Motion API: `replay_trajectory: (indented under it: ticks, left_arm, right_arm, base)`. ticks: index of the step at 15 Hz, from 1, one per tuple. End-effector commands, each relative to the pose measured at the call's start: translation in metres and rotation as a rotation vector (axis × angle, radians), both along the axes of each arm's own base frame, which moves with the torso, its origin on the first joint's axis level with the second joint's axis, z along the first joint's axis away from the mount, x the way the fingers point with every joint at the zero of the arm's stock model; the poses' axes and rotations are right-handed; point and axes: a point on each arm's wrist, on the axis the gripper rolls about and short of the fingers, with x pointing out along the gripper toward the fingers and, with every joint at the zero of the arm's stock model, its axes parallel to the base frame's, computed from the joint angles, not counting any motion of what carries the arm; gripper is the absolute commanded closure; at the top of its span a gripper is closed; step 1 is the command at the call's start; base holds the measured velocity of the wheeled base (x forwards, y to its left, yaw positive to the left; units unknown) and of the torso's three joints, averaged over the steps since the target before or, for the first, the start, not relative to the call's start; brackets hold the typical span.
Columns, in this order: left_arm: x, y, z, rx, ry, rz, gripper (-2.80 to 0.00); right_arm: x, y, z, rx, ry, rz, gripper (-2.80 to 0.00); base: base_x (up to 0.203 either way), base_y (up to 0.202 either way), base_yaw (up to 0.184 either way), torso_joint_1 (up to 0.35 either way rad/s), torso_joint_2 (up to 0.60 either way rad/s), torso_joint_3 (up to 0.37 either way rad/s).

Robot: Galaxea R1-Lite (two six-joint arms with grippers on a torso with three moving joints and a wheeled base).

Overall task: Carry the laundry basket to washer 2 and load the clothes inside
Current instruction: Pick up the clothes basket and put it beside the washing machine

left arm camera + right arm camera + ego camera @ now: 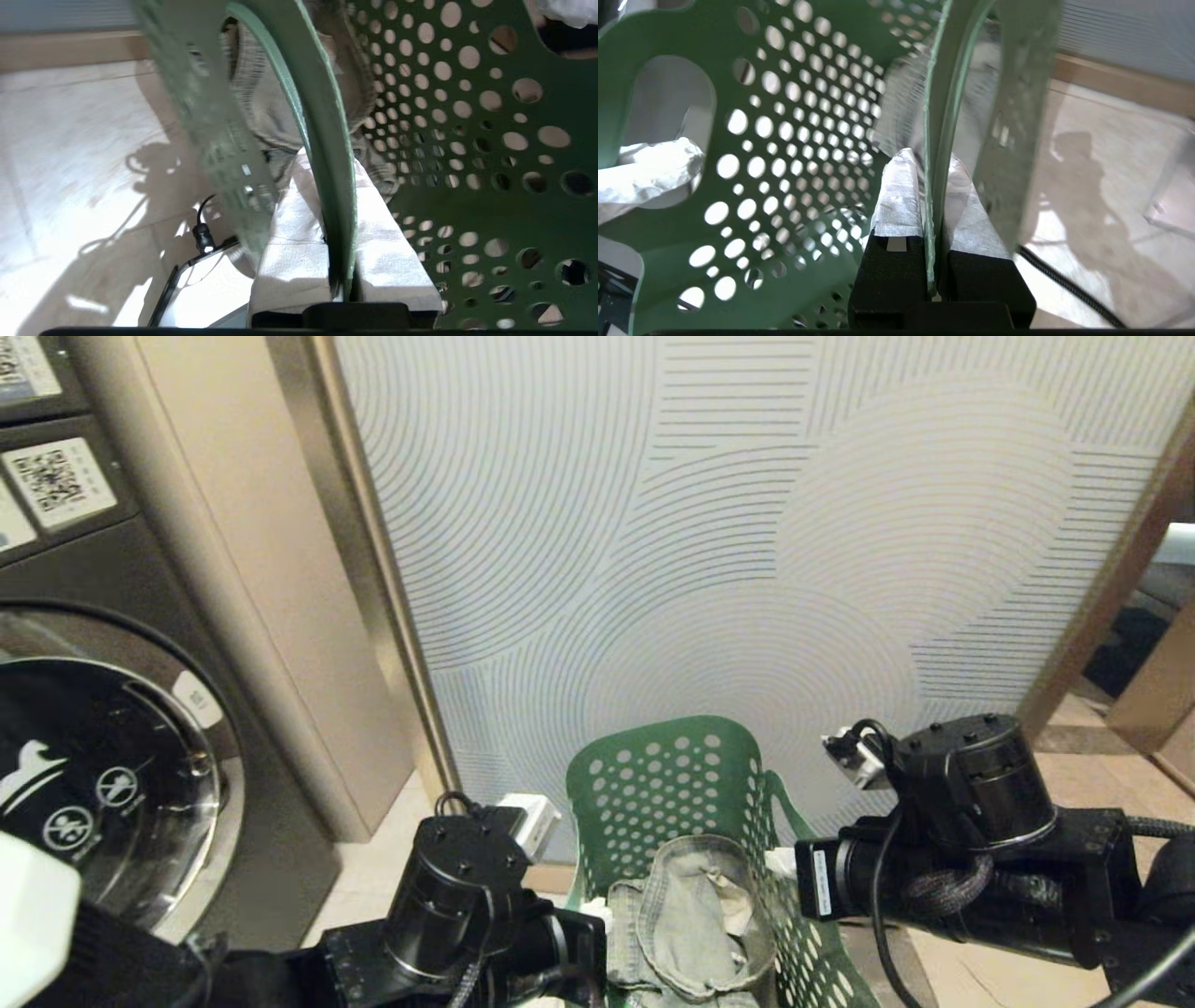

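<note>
Fingers (299,233) of both arms pinch laundry basket (672,784) rim, left and right sides.

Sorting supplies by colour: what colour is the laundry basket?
Green, with round holes; the laundry basket shows best in the head view.

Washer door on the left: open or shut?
Shut, apparently: the washer door sits flat in its ring, glass facing out; laundry basket still loaded.
</note>
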Motion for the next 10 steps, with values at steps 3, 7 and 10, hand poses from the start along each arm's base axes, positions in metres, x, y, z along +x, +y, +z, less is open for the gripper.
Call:
replay_trajectory:
  ticks: [3, 7, 10]
  left_arm:
    - [0.0011, -0.0016, -0.0037, 0.005, 0.007, 0.004, 0.0]
    - [0.001, -0.0014, -0.0032, 0.005, 0.005, 0.003, 0.0]
    - [0.001, -0.0011, -0.0024, 0.005, 0.001, 0.008, 0.0]
  right_arm:
    - [-0.001, -0.0009, -0.0023, -0.004, 0.007, -0.003, 0.0]
    - [-0.0008, -0.0007, -0.0017, -0.001, 0.005, -0.004, 0.0]
    - [-0.0008, -0.0008, -0.0012, 0.005, -0.006, -0.006, 0.0]
  base:
    - [0.002, -0.01, 0.176, 0.002, 0.0, 0.003]
    - [0.002, -0.01, 0.174, 0.001, 0.0, 0.002]
    - [0.002, -0.008, 0.178, 0.002, 0.0, -0.001]
